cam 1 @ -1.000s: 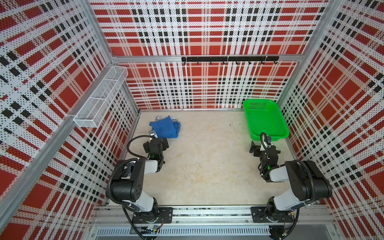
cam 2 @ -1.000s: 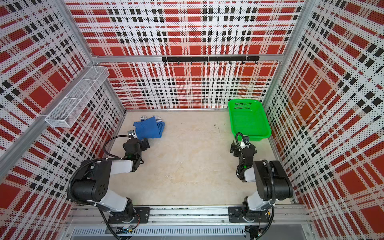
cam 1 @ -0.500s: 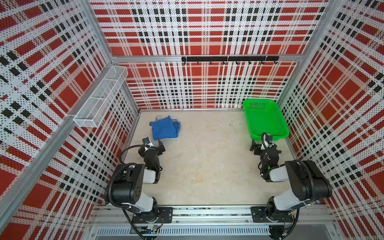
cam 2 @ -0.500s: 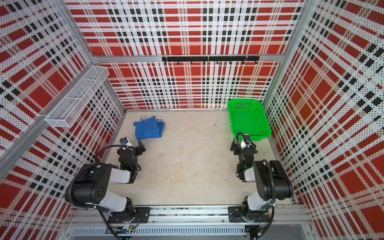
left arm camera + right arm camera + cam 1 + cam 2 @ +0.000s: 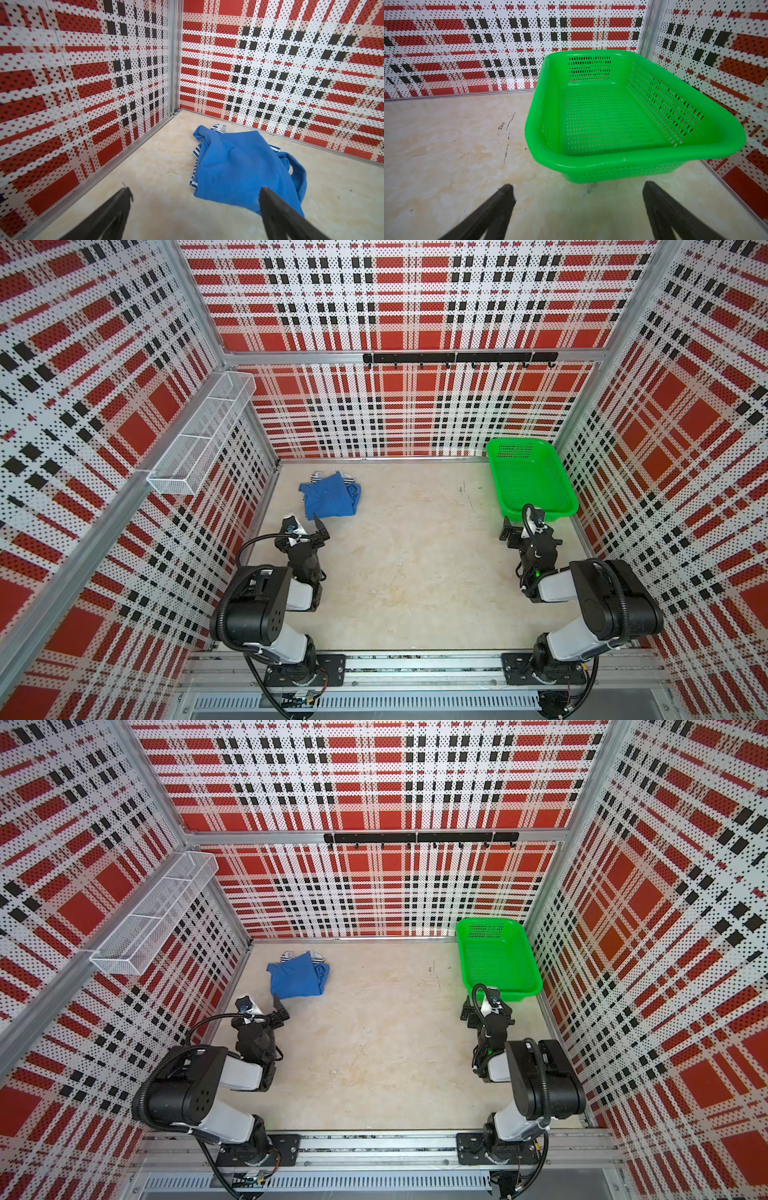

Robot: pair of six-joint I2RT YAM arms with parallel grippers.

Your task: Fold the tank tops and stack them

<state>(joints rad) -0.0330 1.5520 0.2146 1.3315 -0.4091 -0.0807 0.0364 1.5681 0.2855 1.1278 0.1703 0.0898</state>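
The left claw (image 5: pixel 195 192) is gaping wide, empty, near the rumpled ribbed blue tank top (image 5: pixel 234 166); the right claw (image 5: pixel 578 186) is gaping likewise.

Two arms (image 5: pixel 286 645), bulky black joint housings (image 5: pixel 611 605), pale grey link covers (image 5: pixel 555 589), black ribbed cables (image 5: pixel 219 608), left end effector (image 5: pixel 195 190) and right end effector (image 5: pixel 578 186) with slim black tapered fingers (image 5: pixel 112 214), black base plates (image 5: pixel 334 668) on silver rail (image 5: pixel 415 664)

Beige tabletop (image 5: pixel 407 572), green basket (image 5: pixel 515 451) far right, tank tops (image 5: pixel 330 499) far left, blue apparently over striped.
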